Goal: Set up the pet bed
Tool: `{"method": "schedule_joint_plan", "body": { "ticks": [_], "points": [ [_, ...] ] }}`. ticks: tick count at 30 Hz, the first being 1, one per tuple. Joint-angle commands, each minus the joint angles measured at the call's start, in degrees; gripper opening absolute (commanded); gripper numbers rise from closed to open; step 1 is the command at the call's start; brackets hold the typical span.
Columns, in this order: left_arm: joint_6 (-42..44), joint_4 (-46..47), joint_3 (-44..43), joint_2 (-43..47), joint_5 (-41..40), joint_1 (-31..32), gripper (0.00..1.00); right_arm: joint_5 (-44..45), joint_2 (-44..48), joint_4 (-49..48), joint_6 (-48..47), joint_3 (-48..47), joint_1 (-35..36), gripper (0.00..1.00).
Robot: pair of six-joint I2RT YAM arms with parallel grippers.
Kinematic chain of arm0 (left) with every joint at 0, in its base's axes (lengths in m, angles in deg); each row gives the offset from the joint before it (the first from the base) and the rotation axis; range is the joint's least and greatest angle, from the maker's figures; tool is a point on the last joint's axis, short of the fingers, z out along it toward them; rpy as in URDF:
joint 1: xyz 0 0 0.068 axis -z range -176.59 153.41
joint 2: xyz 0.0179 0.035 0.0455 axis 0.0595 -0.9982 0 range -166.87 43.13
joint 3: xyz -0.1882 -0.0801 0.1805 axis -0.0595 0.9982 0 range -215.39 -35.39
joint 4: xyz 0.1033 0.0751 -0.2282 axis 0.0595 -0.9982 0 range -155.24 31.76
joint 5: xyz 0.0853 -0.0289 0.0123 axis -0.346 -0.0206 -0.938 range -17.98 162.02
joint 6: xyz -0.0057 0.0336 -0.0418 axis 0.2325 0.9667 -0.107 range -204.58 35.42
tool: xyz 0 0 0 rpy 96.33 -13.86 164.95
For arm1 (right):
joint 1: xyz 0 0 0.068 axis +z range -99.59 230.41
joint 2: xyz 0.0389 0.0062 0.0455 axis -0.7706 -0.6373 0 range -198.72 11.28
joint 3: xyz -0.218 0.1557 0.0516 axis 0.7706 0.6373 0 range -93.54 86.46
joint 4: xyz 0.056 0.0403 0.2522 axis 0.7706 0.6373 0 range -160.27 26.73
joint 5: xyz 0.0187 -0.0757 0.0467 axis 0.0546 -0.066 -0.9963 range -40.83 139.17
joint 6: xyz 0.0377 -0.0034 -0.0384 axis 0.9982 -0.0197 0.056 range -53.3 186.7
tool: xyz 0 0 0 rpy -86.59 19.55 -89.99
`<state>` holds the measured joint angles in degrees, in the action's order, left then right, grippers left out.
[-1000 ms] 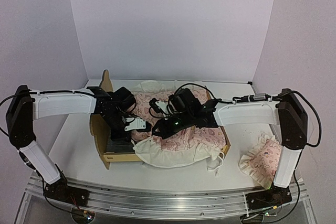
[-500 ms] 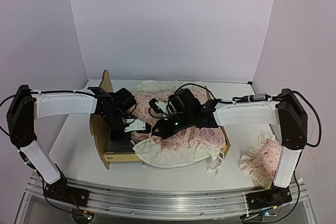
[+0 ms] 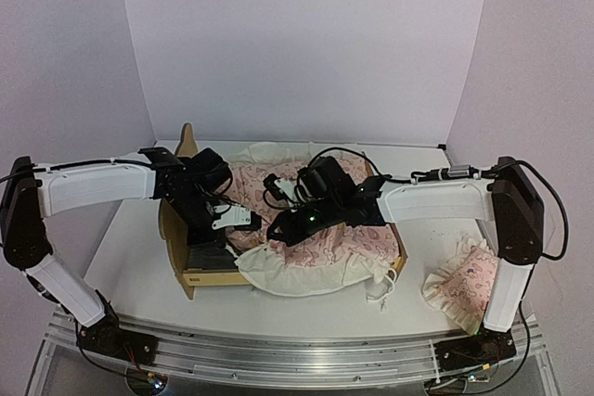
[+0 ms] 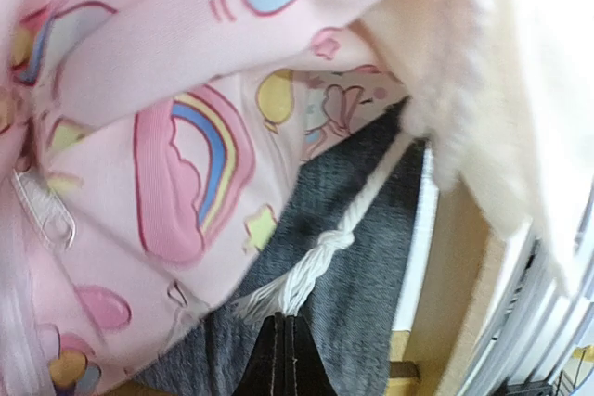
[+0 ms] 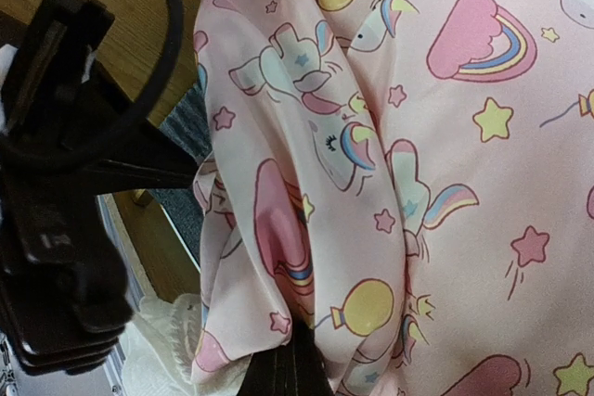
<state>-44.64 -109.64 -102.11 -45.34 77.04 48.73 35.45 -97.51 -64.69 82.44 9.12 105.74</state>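
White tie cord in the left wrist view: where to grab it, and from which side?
Pinch the white cord just past its knot, on the cover side, so the knot blocks slipping. Come straight down with the jaws across the cord. It lies flat and diagonal on the grey base, and the pink cover crowds its left.

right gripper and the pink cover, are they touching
Touching. The right wrist view shows the right gripper shut, with its tips buried in a fold of the pink cover and the cloth pinched between them.

overhead; both wrists close over pet bed [image 3: 206,277]
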Motion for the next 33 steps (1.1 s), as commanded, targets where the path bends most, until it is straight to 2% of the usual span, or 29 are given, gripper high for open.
{"method": "schedule_joint_plan", "body": {
  "ticks": [1, 4, 7, 12, 17, 22, 28, 33],
  "points": [
    [-1.9, -3.9, -2.8, 3.6, 4.0, -0.2, 0.00, 0.1, 1.8, -0.9, 0.1, -0.4, 0.2, 0.00],
    [-2.1, -7.9, -4.4, 4.9, 7.5, 0.2, 0.00, -0.8, 1.6, -0.9, 0.7, -0.8, 0.3, 0.01],
    [-1.5, -12.1, -5.0, 7.8, 11.4, 1.5, 0.00, -1.2, 1.8, -0.8, 1.2, -1.0, 0.5, 0.09],
    [-0.2, -15.3, -0.5, 14.2, 14.2, 7.3, 0.00, -1.3, 2.8, -0.7, 1.4, -2.0, 1.3, 0.22],
    [0.3, -16.4, 2.1, 16.0, 18.9, 9.0, 0.00, -0.8, 4.3, 0.7, 1.6, -2.4, 2.2, 0.29],
    [1.4, -11.9, 9.7, 17.1, 19.3, 10.7, 0.00, 1.9, 7.6, 2.0, 1.7, -0.6, 3.2, 0.33],
    [2.9, -4.5, 16.3, 16.5, 16.8, 13.8, 0.00, 5.9, 12.0, 2.5, 2.6, 2.5, 4.8, 0.33],
    [6.5, 0.7, 21.8, 16.6, 13.4, 13.9, 0.00, 9.3, 14.8, 3.4, 3.0, 5.4, 6.4, 0.34]
  ]
}}
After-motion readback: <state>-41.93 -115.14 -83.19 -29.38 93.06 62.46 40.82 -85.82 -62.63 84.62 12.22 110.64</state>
